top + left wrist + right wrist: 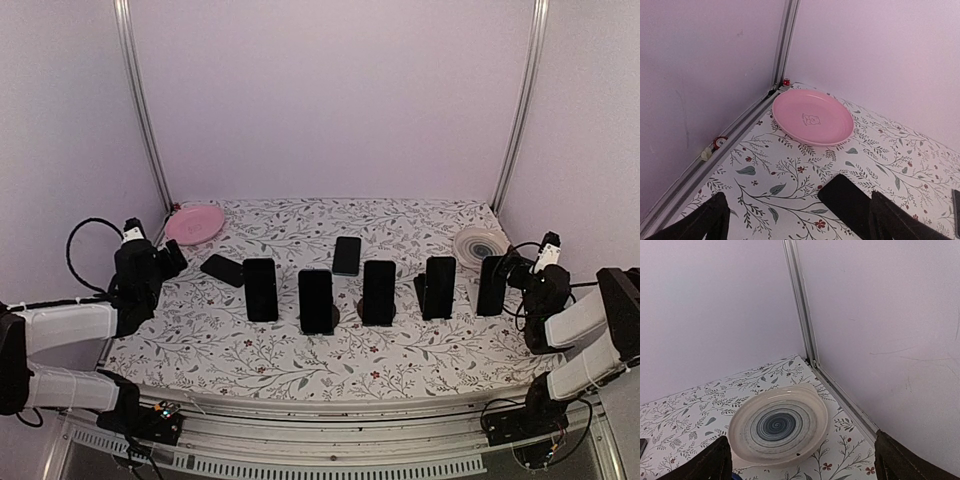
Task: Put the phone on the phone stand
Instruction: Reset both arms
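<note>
Pink plate (812,116) far left, swirl plate (777,427) far right, both jaws released

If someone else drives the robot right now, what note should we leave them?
Left gripper: open, empty, near the flat phone beside the pink plate.
Right gripper: open, empty, facing the swirl plate.
Done: five phones stand upright in a row.
Left: the flat phone and a second phone behind the row lie flat, not yet stood up.
</note>
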Robot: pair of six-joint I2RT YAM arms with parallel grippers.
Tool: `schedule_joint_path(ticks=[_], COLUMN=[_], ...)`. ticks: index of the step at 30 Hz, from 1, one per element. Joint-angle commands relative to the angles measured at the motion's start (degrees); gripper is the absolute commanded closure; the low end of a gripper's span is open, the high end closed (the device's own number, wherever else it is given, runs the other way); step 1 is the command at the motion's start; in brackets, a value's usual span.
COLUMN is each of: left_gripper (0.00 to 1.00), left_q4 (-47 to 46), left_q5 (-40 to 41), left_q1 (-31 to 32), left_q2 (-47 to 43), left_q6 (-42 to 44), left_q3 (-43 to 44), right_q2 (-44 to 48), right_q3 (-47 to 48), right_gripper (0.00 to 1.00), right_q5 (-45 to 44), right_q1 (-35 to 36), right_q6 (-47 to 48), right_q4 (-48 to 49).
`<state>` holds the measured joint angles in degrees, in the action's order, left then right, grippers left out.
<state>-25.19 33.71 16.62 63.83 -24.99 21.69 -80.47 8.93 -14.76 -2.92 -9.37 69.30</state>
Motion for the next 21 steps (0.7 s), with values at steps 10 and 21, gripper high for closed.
schedule_joint_path(ticks=[10, 21], left_gripper=[0.03, 0.03], left_q4=[-20.6, -39.0], left_q5=[0.9, -3.6], left_q1=[-8.1, -11.0], left_q2=[3.0, 8.3], left_q6=[10.5, 19.6], left_q3=[-3.7, -7.5], right_q2=[-2.9, -7.1], right_q3=[1.6, 2.0], right_gripper=[0.01, 0.01], right_q5=[9.0, 8.5], right_q1=[-0.1, 1.0], right_q6=[4.9, 6.6], right_q4=[5.9, 9.1])
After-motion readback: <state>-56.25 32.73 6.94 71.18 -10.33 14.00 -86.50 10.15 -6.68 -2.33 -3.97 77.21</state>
